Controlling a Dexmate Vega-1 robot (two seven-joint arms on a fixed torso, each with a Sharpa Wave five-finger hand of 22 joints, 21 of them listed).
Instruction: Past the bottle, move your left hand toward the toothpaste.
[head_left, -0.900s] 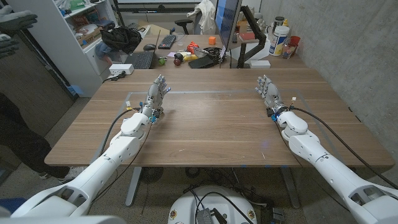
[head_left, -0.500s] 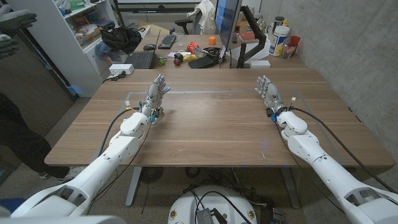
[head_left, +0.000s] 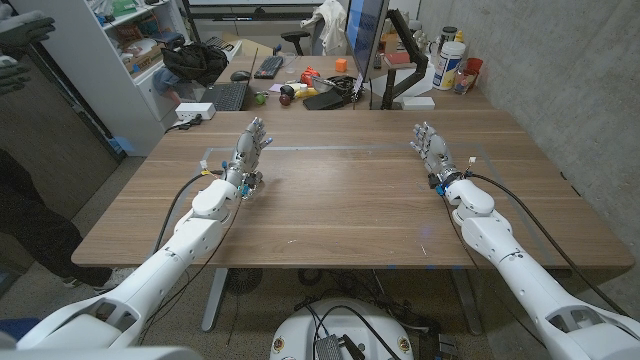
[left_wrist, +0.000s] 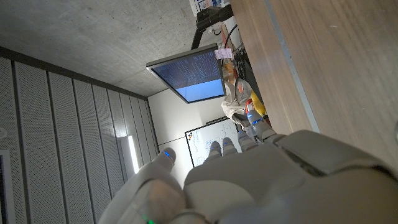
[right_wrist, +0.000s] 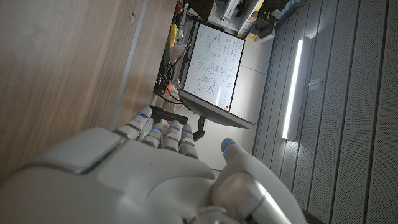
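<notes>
On the counter no toothpaste can be made out, but a bottle stands at the back, and neither hand is handling it; the left hand and right hand stand with fingers spread, holding nothing.

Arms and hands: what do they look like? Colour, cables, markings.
Both arms have glossy white rounded shells. A black cable runs along each forearm to the wrist. The left hand and right hand are light grey, with segmented fingers. Small blue lights sit near the fingertips in the wrist views. I can't see any printed markings.

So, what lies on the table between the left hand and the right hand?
Nothing: in the head view, only bare wooden table lies between the left hand and the right hand.
</notes>
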